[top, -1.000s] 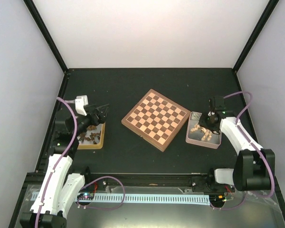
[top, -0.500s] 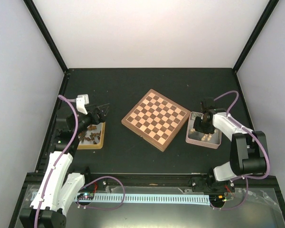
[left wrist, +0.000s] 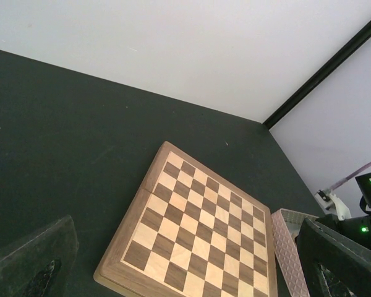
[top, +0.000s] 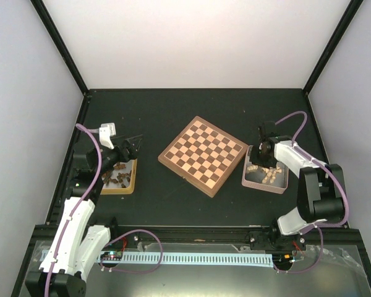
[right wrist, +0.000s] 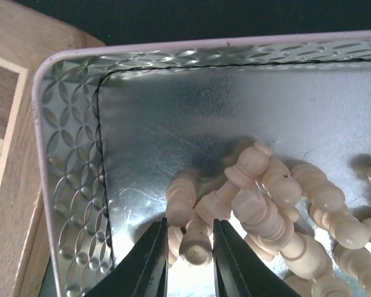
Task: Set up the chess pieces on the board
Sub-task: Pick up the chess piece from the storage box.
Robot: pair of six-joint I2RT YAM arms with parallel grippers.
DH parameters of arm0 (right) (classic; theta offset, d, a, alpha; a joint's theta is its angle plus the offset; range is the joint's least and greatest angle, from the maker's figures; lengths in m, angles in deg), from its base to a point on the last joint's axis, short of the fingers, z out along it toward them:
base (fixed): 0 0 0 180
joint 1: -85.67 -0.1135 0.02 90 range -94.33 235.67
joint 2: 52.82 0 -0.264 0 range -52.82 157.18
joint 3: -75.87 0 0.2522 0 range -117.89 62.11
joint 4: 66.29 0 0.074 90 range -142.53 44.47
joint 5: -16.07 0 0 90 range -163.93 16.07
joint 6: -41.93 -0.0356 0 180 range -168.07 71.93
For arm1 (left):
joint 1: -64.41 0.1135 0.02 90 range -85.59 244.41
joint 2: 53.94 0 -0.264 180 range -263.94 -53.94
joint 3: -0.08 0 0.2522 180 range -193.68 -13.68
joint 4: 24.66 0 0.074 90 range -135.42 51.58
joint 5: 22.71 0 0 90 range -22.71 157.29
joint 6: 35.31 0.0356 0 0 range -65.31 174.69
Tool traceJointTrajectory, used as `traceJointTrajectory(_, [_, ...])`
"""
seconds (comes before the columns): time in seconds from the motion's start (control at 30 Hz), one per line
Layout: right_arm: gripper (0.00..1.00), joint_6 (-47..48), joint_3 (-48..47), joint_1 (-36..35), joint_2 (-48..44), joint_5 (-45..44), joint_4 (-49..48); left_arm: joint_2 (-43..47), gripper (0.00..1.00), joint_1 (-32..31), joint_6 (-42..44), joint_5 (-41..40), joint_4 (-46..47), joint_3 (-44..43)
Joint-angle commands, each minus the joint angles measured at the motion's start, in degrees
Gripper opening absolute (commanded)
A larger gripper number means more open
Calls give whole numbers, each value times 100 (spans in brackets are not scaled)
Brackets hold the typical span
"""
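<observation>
The board (top: 203, 154) lies turned at an angle mid-table with no pieces on it; it also shows in the left wrist view (left wrist: 204, 235). Pale chess pieces (top: 269, 175) lie heaped in the grey tray (top: 264, 185) right of the board. My right gripper (top: 261, 154) is down in the tray's board-side end. In the right wrist view the right gripper (right wrist: 190, 260) has its jaws narrowly closed on one pale piece (right wrist: 195, 244) lying at the edge of the heap (right wrist: 284, 198). My left gripper (top: 131, 145) is open and empty, left of the board.
A yellow-wood tray (top: 120, 185) with dark brown pieces (top: 116, 176) sits at the left under my left arm. The grey tray's embossed wall (right wrist: 43, 124) stands close left of my right fingers, the board's border just beyond. Black frame posts edge the table.
My right gripper has moved left across the grey tray to its board-side end and come down among the pale pieces. My left arm has barely moved.
</observation>
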Motion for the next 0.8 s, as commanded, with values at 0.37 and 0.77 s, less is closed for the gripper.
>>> traceJointTrajectory(0.37, [9,67,-178,-87,200,-342,29,-99,99,20,53,49,196,-244])
traceJointTrajectory(0.77, [18,105,-170,-276,281,-357,45,-2,99,20,-105,89,85,-226])
